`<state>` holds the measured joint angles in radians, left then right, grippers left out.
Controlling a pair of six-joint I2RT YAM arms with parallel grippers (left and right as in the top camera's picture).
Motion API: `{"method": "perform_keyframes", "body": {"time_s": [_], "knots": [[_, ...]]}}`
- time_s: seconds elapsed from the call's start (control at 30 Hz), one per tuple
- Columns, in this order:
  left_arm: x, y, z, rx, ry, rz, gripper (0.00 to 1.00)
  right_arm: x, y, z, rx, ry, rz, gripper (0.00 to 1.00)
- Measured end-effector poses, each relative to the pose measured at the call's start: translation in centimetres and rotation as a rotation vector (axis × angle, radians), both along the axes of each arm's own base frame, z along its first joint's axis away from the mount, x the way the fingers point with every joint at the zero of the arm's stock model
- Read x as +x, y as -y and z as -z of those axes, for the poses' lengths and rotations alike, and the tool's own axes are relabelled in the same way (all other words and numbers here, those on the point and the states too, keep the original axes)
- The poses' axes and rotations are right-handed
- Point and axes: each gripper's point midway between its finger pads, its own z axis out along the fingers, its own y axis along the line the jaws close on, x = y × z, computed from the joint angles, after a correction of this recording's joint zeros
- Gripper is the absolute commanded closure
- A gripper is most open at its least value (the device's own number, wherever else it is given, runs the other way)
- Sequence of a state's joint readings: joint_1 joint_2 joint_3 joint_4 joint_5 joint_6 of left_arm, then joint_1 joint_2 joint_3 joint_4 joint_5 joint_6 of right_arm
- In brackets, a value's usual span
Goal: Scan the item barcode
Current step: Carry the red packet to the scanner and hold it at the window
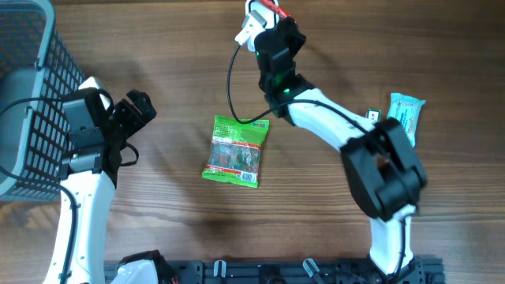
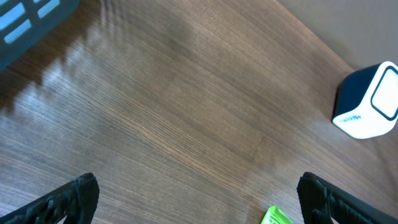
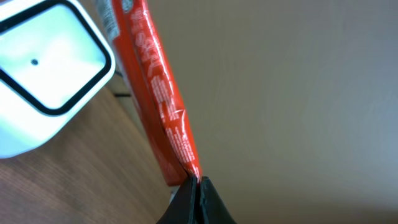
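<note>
red packet (image 3: 155, 93): it is sitting at the top centre of the overhead frame (image 1: 274, 8); in the right wrist view it is running as a long strip from the top edge down to the claw, printed side facing the scanner.
right claw (image 3: 198, 186): its fingers are pressing fully together, pinching the lower end of the red packet.
scanner (image 3: 43, 68): this white box with a dark-rimmed window is filling the upper left of the right wrist view, just beside the packet; whether the two are touching cannot be told.
green packet (image 1: 235, 150): it is lying flat in the middle of the overhead frame, below the right arm.
left claw (image 2: 199, 199): it is hanging spread wide over bare wood at the left of the overhead frame, gripping nothing.
teal packet (image 1: 405, 114): it is lying at the right edge, well apart from the green one.
basket (image 1: 31, 87): it is occupying the upper left corner.
table (image 1: 158, 47): wood-grain surface carrying everything.
</note>
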<state>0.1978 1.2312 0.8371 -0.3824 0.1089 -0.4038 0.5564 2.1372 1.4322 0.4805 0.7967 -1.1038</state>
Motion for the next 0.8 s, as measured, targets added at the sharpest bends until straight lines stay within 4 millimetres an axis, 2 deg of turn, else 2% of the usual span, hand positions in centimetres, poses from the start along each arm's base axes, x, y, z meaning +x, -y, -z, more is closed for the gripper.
{"method": "perform_keyframes", "body": {"time_s": [0.13,0.17,0.27,0.33,0.43,0.5,0.63,0.8], "knots": [[0.0,0.0,0.0,0.0,-0.001,0.0,0.0,0.9,0.0,4.0,-0.11,0.007,0.022,0.96],[0.0,0.0,0.0,0.0,0.0,0.0,0.0,1.0,0.1,5.6,-0.158,-0.013,0.024,0.96],[0.0,0.0,0.0,0.0,0.0,0.0,0.0,1.0,0.3,7.1,-0.21,-0.033,0.036,0.96],[0.0,0.0,0.0,0.0,0.0,0.0,0.0,1.1,0.4,6.7,-0.211,-0.009,0.044,0.96],[0.0,0.0,0.0,0.0,0.0,0.0,0.0,1.3,0.4,4.5,-0.182,0.08,0.06,0.96],[0.0,0.0,0.0,0.0,0.0,0.0,0.0,1.3,0.4,3.9,-0.195,0.098,0.058,0.96],[0.0,0.0,0.0,0.0,0.0,0.0,0.0,1.3,0.3,4.2,-0.248,0.071,0.047,0.96],[0.0,0.0,0.0,0.0,0.0,0.0,0.0,1.2,0.4,6.1,-0.253,0.0,0.04,0.96]]}}
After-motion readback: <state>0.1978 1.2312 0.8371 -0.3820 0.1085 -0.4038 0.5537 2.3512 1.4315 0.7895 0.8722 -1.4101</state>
